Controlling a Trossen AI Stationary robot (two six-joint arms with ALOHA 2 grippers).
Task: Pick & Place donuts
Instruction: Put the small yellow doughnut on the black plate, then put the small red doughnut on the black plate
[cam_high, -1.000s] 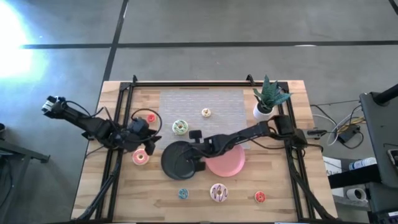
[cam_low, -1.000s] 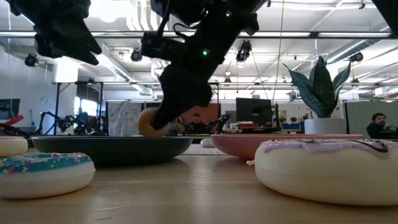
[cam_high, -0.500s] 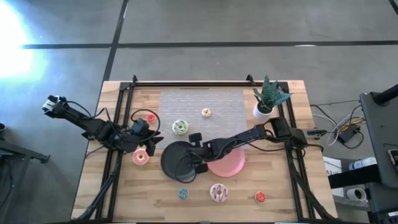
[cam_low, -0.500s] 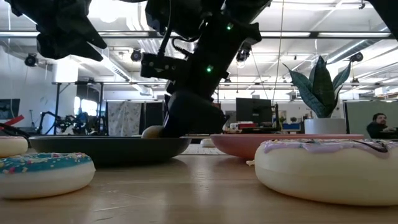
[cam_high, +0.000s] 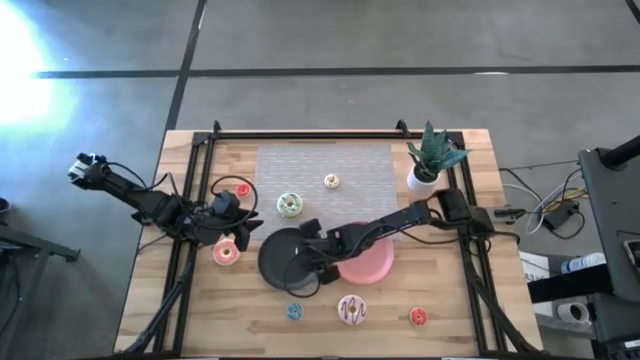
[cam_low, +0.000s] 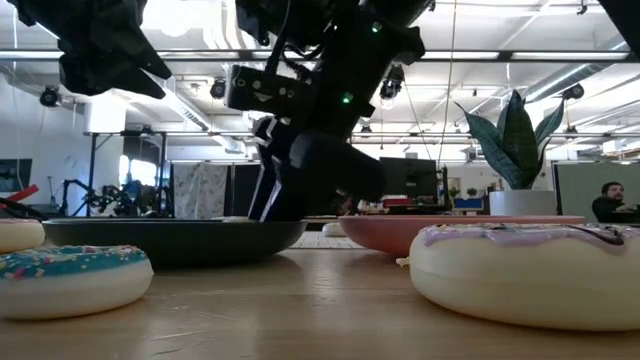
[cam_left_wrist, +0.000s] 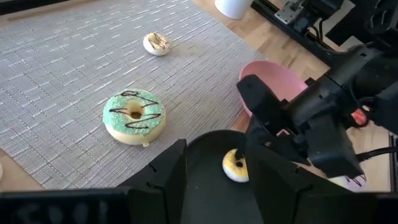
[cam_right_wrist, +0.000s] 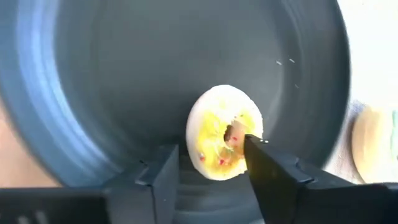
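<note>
The right hand (cam_right_wrist: 208, 168) sits low inside the round black plate (cam_right_wrist: 93, 74), its 2 dark fingers (cam_right_wrist: 273, 171) parted on either side of a small yellow-frosted toy donut (cam_right_wrist: 222, 140). One finger seems to touch the ring's edge, but the hand has no firm hold on it; the donut rests on the plate's floor. In the overhead view this plate (cam_high: 275, 250) lies near the middle of the tabletop (cam_high: 450, 300), close to the round pink plate (cam_high: 368, 262) beside it.

The step looks like a release. To finish it well, the hand should probably lift straight up with its fingers spread, so neither one drags the ring or tips the plate.

The donut is pale yellow with red specks and a small hole, lying flat.

The left hand (cam_high: 243, 228) waits toward the tabletop's left edge, fingers partly open and holding nothing, near a pink donut (cam_high: 226, 253).
</note>
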